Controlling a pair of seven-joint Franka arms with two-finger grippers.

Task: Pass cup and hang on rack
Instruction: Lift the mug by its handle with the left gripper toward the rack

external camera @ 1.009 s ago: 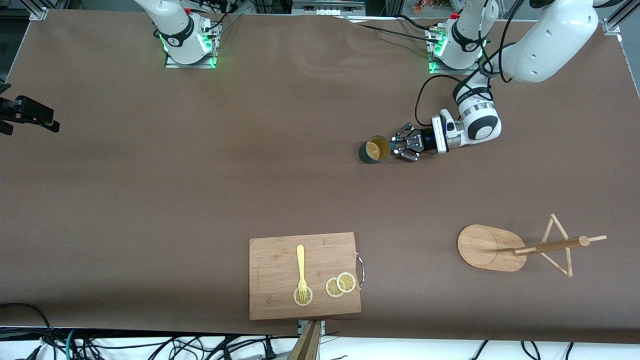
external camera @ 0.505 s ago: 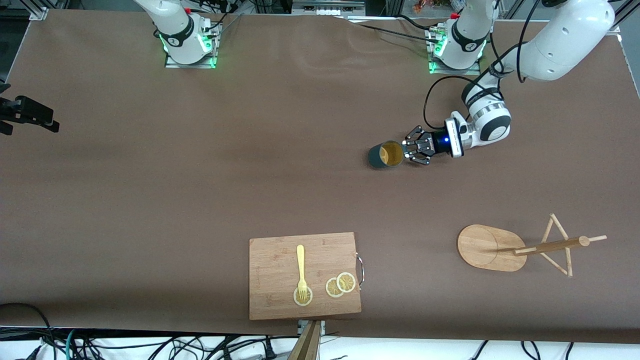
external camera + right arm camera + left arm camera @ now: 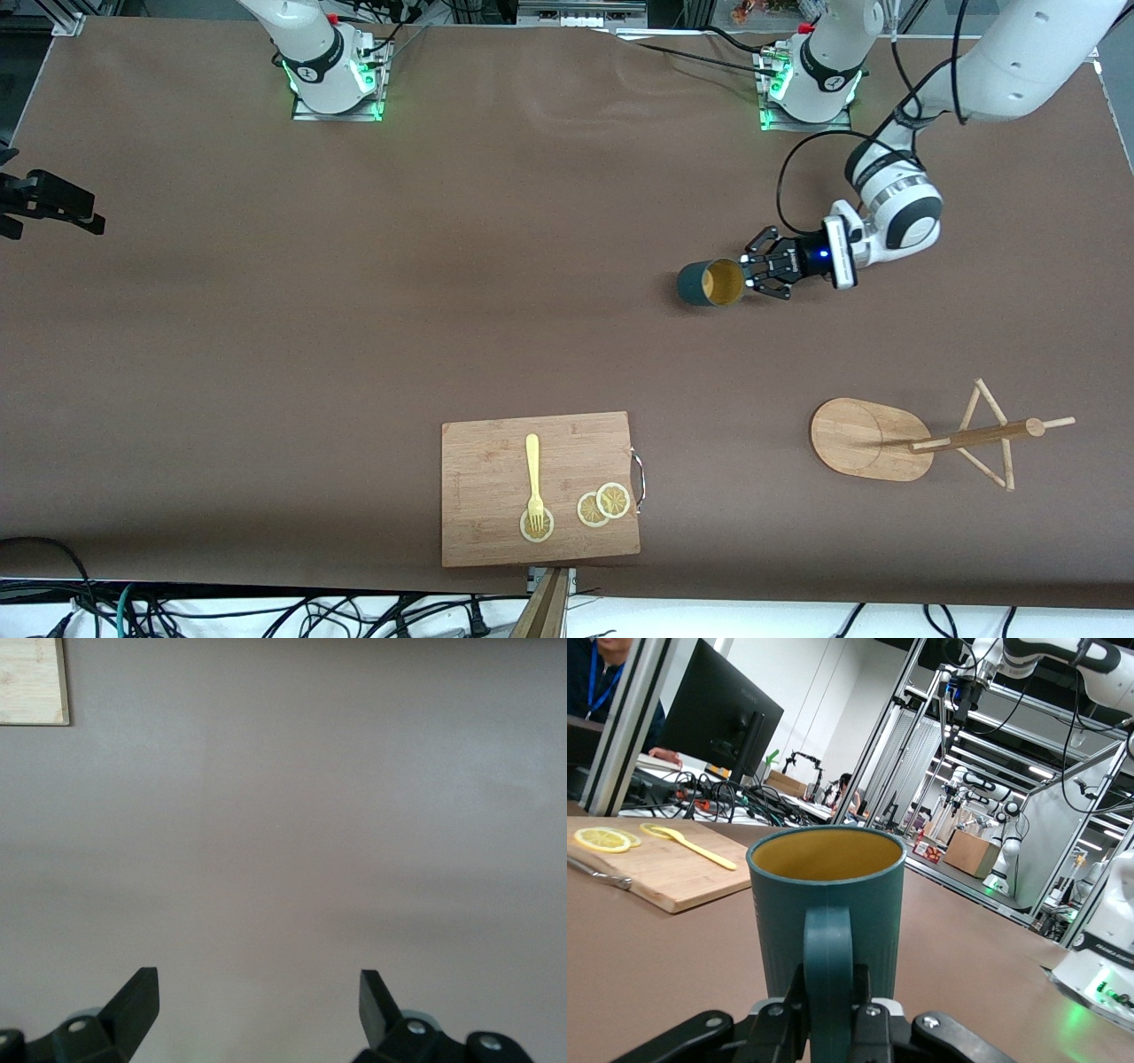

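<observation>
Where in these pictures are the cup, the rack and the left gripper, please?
cup (image 3: 711, 283): front view, on its yellow-tan inside.
rack (image 3: 855, 438): front view, on its oval base.
left gripper (image 3: 751, 271): front view, between fingertips, at the cup's handle.

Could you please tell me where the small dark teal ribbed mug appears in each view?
Front view: the small dark teal ribbed mug is held by the left gripper over the brown table.
Left wrist view: mug fills the centre, jaws shut on its handle.
Right wrist view: not visible.
Shared landmark: rectangular wooden cutting board.
</observation>
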